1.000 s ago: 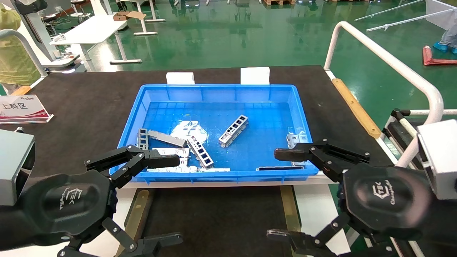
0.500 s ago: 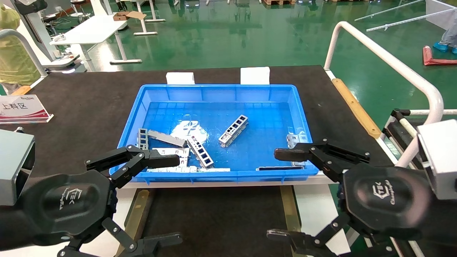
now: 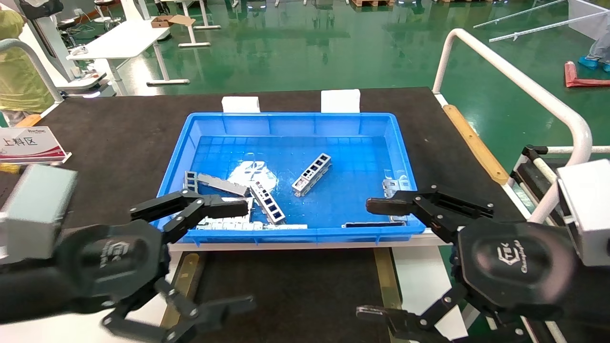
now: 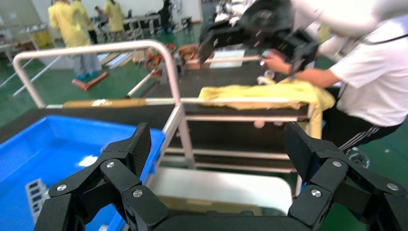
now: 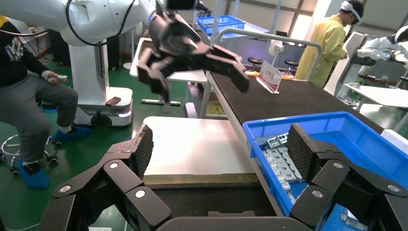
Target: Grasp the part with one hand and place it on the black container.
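Note:
A silver ladder-like part (image 3: 312,174) lies alone in the middle of the blue bin (image 3: 286,121). Three more parts (image 3: 268,203) (image 3: 191,185) lie at the bin's near left among flat tabbed plates (image 3: 224,221), which also show in the right wrist view (image 5: 283,163). The black container (image 3: 286,286), edged by tan-gold strips, lies below the bin's front edge between my arms. My left gripper (image 3: 233,255) is open and empty at the bin's near left corner. My right gripper (image 3: 374,259) is open and empty at the bin's near right corner.
The bin sits on a dark table (image 3: 105,138) with two white blocks (image 3: 240,104) behind it and a sign (image 3: 29,143) at the left. A white rail (image 3: 519,85) runs along the right. People stand beyond the table in both wrist views.
My left gripper has shifted right and a little toward the bin, with blur around it. My right gripper and the parts in the bin have not moved.

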### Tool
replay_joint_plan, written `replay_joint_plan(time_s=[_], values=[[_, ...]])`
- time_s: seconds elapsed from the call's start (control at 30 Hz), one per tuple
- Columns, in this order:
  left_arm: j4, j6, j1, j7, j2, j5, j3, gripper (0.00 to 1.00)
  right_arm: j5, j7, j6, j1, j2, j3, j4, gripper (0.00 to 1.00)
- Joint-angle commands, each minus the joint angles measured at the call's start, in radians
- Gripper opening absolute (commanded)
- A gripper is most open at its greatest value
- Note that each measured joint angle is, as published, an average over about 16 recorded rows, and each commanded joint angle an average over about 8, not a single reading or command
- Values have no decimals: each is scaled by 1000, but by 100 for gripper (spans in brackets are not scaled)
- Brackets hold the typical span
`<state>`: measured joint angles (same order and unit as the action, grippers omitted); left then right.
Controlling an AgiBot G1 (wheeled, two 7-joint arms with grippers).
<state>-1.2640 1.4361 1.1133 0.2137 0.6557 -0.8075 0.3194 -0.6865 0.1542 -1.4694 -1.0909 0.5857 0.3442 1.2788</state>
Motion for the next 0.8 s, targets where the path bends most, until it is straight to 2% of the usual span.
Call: replay_joint_plan(time_s=[0.03, 0.4, 0.63, 0.8], values=[[0, -14, 8, 4, 8, -24, 10, 100, 0, 0, 0, 0, 0, 0, 0, 100], [110, -170, 112, 12, 150, -229, 97, 100, 0, 0, 0, 0, 0, 0, 0, 100], [245, -271, 199, 44, 285, -358, 167, 100, 0, 0, 0, 0, 0, 0, 0, 100], [373, -352, 255, 26, 391, -426, 200, 100, 0, 0, 0, 0, 0, 1, 0, 100]])
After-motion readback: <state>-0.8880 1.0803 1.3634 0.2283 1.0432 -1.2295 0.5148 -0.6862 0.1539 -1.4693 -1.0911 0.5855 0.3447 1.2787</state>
